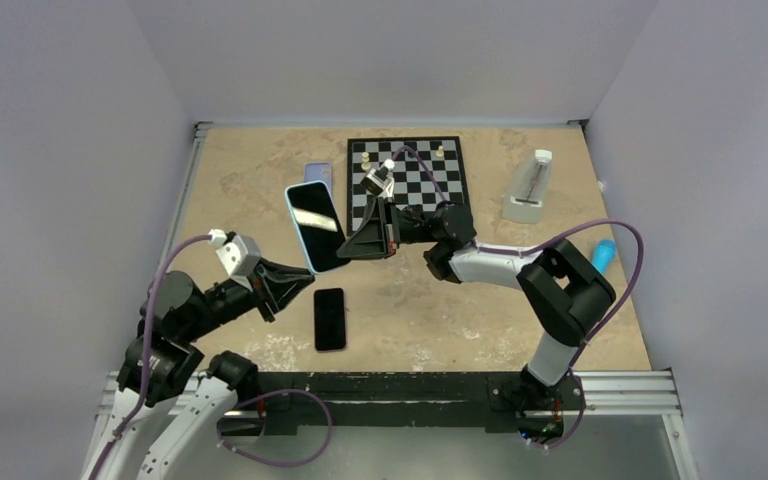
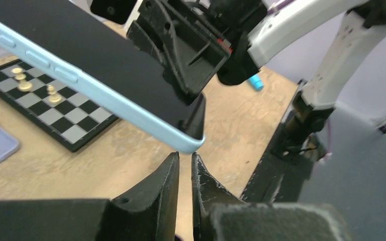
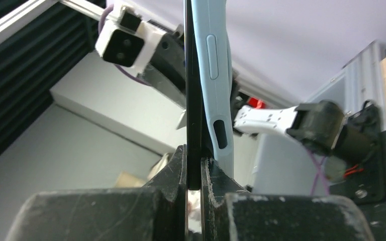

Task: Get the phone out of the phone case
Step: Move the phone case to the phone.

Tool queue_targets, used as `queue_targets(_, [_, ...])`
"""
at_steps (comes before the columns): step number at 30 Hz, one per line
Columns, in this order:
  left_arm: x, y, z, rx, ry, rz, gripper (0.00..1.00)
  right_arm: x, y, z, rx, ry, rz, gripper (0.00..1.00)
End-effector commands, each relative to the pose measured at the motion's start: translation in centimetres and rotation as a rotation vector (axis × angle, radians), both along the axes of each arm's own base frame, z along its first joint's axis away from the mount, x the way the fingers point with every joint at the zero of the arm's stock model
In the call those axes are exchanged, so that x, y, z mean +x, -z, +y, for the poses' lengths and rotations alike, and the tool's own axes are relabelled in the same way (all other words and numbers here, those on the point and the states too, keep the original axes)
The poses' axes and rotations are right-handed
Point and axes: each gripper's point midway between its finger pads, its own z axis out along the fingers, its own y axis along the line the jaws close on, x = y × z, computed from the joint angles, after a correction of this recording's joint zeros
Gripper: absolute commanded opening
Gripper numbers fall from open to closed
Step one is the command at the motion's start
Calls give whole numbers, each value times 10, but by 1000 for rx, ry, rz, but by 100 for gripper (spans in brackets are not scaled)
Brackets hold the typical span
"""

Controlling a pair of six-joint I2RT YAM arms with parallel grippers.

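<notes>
Phone case [image 3: 220, 95] is smooth, pale blue, round-cornered.

- Left arm [image 1: 192, 308]: black joints and links, with a white shell lower down towards its base.
- Right arm [image 1: 488, 265]: white forearm shell, chunky black elbow, white link down to the base.
- Purple cable [image 1: 173, 257] on the left arm; a second purple cable [image 1: 641, 255] on the right arm.
- White boxy camera [image 1: 237, 254] on the left wrist, with two dark lenses in its face.
- Left gripper [image 1: 311, 281] and right gripper [image 1: 344, 250]: black, wedge-shaped plastic.
- Fingers [image 2: 153, 193]: matte black, scuffed with pale scratches, and a small round hole near one tip.
</notes>
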Motion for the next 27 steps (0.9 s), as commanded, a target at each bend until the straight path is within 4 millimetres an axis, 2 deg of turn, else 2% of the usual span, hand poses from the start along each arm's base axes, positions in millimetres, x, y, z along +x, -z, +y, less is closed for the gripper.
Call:
queue_targets(1, [15,18,12,118,-63,-68,0,-33,-39,-24,158,-92,-86,0])
queue_targets(4, [27,17,18,72,-153,-13,0,-34,-37,-24,154,-92,-87,0])
queue_targets(6, [22,13,12,15,-130,28,0,-30,-32,-20,141,-64,-106,0])
queue_targets(7, [18,11,7,-19,-103,55,6,-28,-31,-19,136,-50,-115,0])
queue_targets(9, [3,10,-4,-72,-22,115,29,-21,-30,-14,133,-10,-131,0])
queue_targets(11, [-12,12,-11,-115,46,176,43,-14,-30,-9,140,24,-142,0])
queue_targets(14, [-28,12,-10,-169,66,211,53,1,-27,-3,135,86,-131,0])
queue_targets(17, [-34,5,1,-227,16,185,60,10,-27,0,141,126,-121,0])
queue_targets(19, [-28,0,5,-261,-34,197,61,14,-29,2,144,141,-120,0])
queue_targets(23, [-1,-11,14,-357,-168,207,61,15,-30,2,137,152,-114,0])
queue_targets(27, [16,-20,15,-438,-207,163,62,16,-33,4,117,176,-129,0])
